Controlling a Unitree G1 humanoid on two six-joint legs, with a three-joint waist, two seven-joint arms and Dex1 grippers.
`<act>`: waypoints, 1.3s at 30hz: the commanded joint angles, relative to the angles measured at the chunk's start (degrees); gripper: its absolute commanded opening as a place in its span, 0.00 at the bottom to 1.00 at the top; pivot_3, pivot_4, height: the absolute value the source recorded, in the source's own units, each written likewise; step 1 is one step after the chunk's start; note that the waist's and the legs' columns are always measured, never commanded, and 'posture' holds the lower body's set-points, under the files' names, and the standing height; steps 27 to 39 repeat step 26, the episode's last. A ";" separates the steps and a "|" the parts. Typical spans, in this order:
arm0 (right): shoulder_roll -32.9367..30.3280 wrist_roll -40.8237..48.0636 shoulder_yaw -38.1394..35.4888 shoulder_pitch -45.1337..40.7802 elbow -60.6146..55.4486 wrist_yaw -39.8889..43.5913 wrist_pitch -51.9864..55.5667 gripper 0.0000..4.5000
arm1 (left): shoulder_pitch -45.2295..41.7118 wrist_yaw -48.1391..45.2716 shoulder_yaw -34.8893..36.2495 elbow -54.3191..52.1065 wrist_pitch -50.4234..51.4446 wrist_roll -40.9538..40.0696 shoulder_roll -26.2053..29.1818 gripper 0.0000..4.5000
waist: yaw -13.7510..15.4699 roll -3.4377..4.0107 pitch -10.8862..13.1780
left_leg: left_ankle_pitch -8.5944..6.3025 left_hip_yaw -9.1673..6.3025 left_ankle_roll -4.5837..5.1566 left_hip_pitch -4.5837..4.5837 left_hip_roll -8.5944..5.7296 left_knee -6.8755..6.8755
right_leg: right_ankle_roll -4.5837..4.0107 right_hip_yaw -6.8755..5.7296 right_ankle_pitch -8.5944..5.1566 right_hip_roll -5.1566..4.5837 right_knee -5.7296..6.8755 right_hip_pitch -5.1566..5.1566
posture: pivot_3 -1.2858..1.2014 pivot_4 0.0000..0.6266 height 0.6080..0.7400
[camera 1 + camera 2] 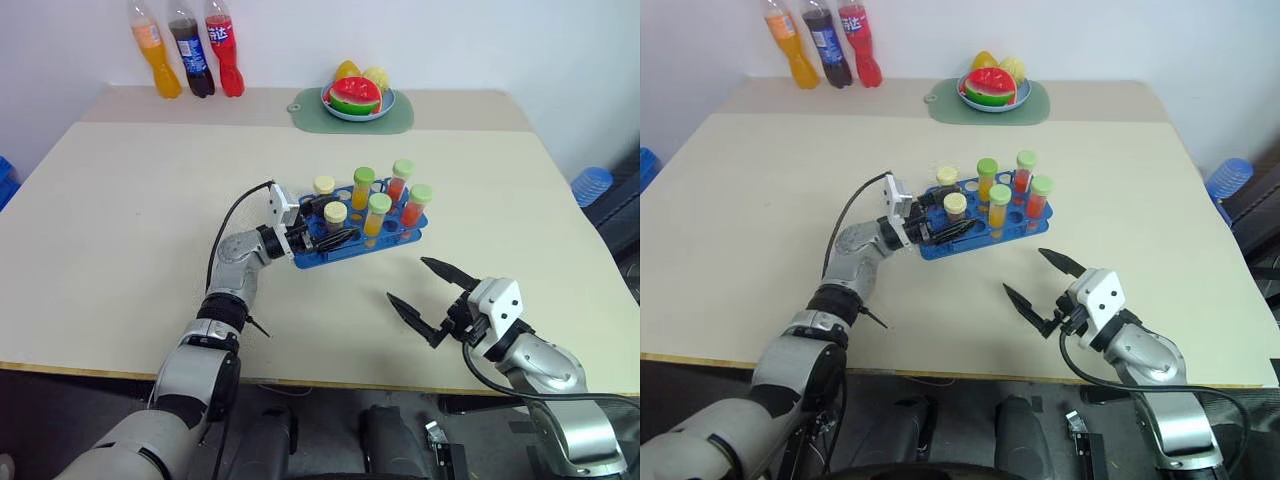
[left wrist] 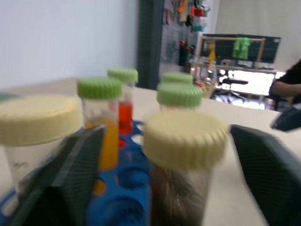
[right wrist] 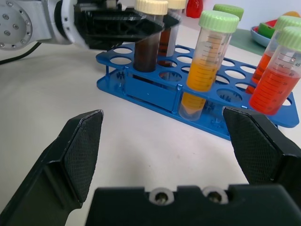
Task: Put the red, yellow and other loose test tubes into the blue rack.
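The blue rack (image 1: 362,248) stands mid-table, and several capped test tubes stand upright in it. Green-capped ones hold yellow-orange (image 1: 362,188) and red (image 1: 415,207) liquid. My left gripper (image 1: 338,233) reaches in level at the rack's left end. It is open, with a finger on each side of a cream-capped dark brown tube (image 2: 181,160) that stands in a hole, and a gap shows on both sides. A second cream-capped tube (image 1: 324,186) stands just behind. My right gripper (image 1: 408,281) hovers open and empty over the table, in front of the rack and to its right.
Three soda bottles (image 1: 186,48) stand at the table's back left. A green mat with a fruit plate (image 1: 355,100) lies at the back centre. The table's front edge runs just below my right gripper. A blue object (image 1: 592,184) sits off the table's right side.
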 commanded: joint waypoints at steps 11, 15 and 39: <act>-2.40 -0.01 -4.57 -7.84 12.29 3.52 -3.26 1.00 | 23.82 6.44 5.28 -31.20 8.33 -4.45 12.79 0.99 | 0.14 0.06 -0.02 | 0.00 0.02 0.00 0.09 0.09 -0.06 | -0.02 0.05 0.00 0.00 0.01 0.00 | 0.52 0.24 1.00; -4.06 1.84 -6.41 -9.59 16.18 6.65 -2.85 1.00 | 34.25 8.59 8.97 -38.71 8.36 -4.63 17.71 0.99 | 0.04 0.07 -0.02 | -0.01 0.04 0.00 0.10 0.12 -0.10 | -0.03 0.08 0.00 0.00 0.00 0.00 | 0.52 0.24 1.00; -6.47 5.08 -8.67 -14.54 23.40 11.76 -0.05 1.00 | 47.95 17.98 12.56 -51.40 15.49 -5.01 21.39 0.99 | 0.38 0.10 -0.02 | -0.04 0.04 0.04 0.10 0.15 -0.14 | -0.04 0.06 0.00 -0.10 -0.06 0.04 | 0.52 0.24 1.00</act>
